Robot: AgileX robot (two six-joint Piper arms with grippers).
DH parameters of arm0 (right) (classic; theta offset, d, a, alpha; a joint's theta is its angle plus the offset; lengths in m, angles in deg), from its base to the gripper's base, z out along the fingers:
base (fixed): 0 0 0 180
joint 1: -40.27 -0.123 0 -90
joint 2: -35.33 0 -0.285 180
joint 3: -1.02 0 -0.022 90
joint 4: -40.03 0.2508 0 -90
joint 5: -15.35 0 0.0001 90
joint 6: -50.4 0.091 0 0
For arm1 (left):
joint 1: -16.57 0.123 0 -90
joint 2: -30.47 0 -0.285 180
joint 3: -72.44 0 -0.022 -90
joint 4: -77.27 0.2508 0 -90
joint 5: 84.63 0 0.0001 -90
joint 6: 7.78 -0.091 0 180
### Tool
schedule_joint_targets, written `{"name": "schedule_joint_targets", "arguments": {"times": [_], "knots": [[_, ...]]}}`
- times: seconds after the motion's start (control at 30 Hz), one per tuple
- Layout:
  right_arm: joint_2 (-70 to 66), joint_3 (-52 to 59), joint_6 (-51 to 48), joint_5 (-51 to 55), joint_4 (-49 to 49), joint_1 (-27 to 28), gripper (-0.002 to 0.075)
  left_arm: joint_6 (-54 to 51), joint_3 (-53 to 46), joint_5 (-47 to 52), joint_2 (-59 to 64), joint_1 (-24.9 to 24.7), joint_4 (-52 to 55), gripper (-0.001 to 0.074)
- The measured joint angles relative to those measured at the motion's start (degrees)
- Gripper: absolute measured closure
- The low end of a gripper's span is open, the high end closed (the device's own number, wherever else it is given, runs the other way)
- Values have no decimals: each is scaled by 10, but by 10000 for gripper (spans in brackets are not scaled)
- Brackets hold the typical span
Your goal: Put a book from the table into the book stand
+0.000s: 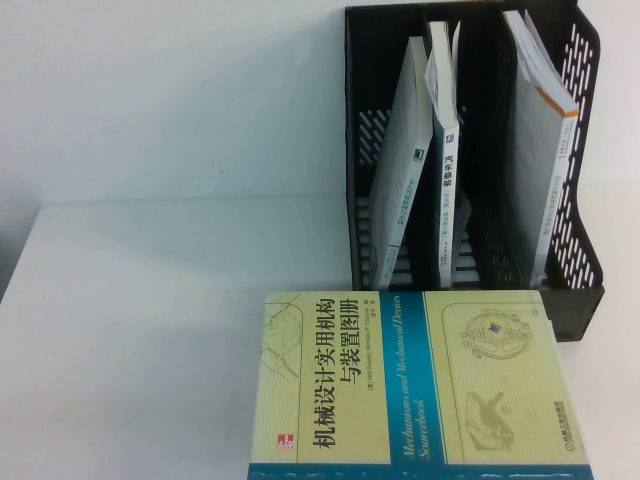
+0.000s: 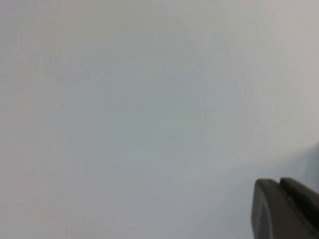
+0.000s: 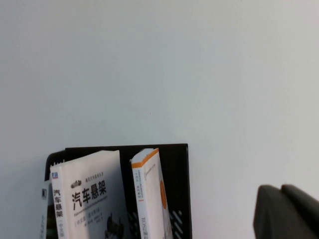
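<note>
nearest the high camera lies the book (image 1: 410, 385), flat on the table (image 1: 130, 330) just in front of the book stand (image 1: 585, 150), untouched. the left gripper (image 2: 285, 209) has its fingers shut on nothing and faces only blank white surface, away from the book stand. the right gripper (image 3: 286, 211) looks at the book stand, its fingers also shut on nothing. neither arm shows in the high view. the stand already holds a white book (image 1: 400, 170), a blue-spined book (image 1: 447, 160) and an orange-edged book (image 1: 545, 150). as a judgement, a thick volume could jam against these leaning books or push the light stand back, and a flat book is hard to lift by its edge.
</note>
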State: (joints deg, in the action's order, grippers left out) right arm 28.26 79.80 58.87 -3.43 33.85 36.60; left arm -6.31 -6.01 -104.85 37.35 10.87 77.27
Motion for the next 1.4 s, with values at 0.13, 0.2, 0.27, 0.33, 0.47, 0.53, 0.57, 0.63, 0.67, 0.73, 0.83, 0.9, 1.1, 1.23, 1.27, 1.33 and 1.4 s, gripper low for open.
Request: {"name": "schedule_joint_targets", "arguments": {"times": [0.13, 0.2, 0.27, 0.33, 0.47, 0.53, 0.57, 0.63, 0.67, 0.73, 0.83, 0.9, 1.1, 1.23, 1.27, 1.33, 1.4], "knots": [[0, 0, 0, -4, 9, 0, 729, 60, 0, -21, 0, 0, -23, 738], [0, -1, 1, 9, 12, 0, 729, 106, 0, -32, 0, 0, -41, 738], [0, -21, 2, 63, 12, 0, 728, 137, 4, -16, 0, 0, -48, 738], [0, -59, 2, 134, 12, 0, 727, 148, 34, 72, 0, 0, -50, 738], [-1, -172, 2, 318, 13, 0, 727, 147, 138, 266, 31, 0, -50, 738], [-14, -214, 2, 381, 13, 0, 726, 147, 191, 338, 64, 0, -52, 738], [-26, -233, 3, 413, 13, 0, 726, 147, 214, 372, 86, 0, -61, 738], [-59, -258, 16, 466, 15, 0, 726, 147, 247, 415, 123, 0, -90, 738], [-79, -267, 24, 491, 23, 0, 726, 147, 260, 423, 142, 0, -113, 737], [-122, -277, 29, 526, 47, 0, 726, 147, 269, 421, 172, 0, -150, 737], [-195, -280, 19, 545, 103, 0, 726, 150, 269, 429, 223, 0, -220, 737], [-251, -280, -11, 553, 151, 0, 726, 145, 269, 450, 256, 0, -268, 738], [-410, -287, -127, 569, 277, 0, 726, -8, 269, 560, 387, 0, -453, 737], [-504, -295, -216, 553, 365, 0, 726, -155, 269, 601, 469, 0, -574, 737], [-525, -298, -238, 547, 387, 0, 726, -187, 269, 605, 489, 0, -603, 737], [-559, -302, -280, 541, 424, 0, 726, -230, 269, 606, 522, 0, -652, 737], [-595, -304, -315, 532, 456, 0, 726, -267, 269, 605, 553, 0, -702, 731]]}}
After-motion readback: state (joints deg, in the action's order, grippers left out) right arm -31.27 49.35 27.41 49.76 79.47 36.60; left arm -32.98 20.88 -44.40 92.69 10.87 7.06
